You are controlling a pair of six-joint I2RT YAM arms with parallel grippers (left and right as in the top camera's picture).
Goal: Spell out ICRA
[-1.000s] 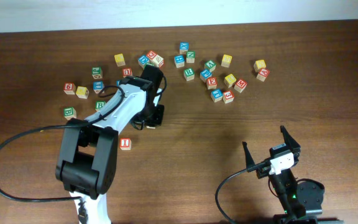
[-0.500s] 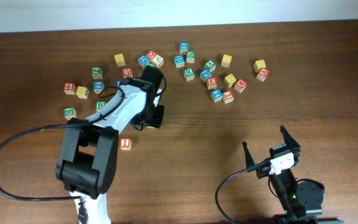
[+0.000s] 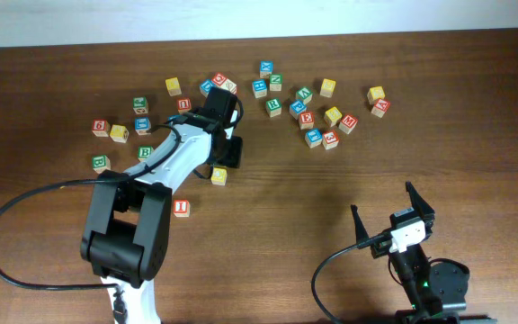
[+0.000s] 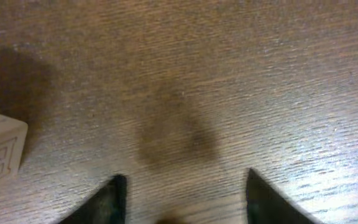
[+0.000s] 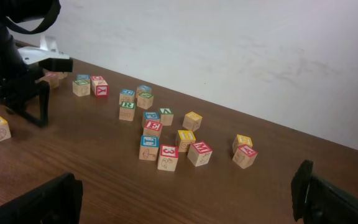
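Your left gripper (image 3: 229, 153) has its fingers (image 4: 107, 198) partly apart and it holds nothing; between them the wrist view shows only bare table (image 4: 229, 74); the yellow block (image 3: 218, 176) lies on the table just beside this gripper, on its near side, and I see no contact; the I block (image 3: 182, 208) lies near, further left and closer to you; your right gripper (image 3: 385, 212) stands wide apart and empty, well apart from the other cubes (image 3: 306, 115).
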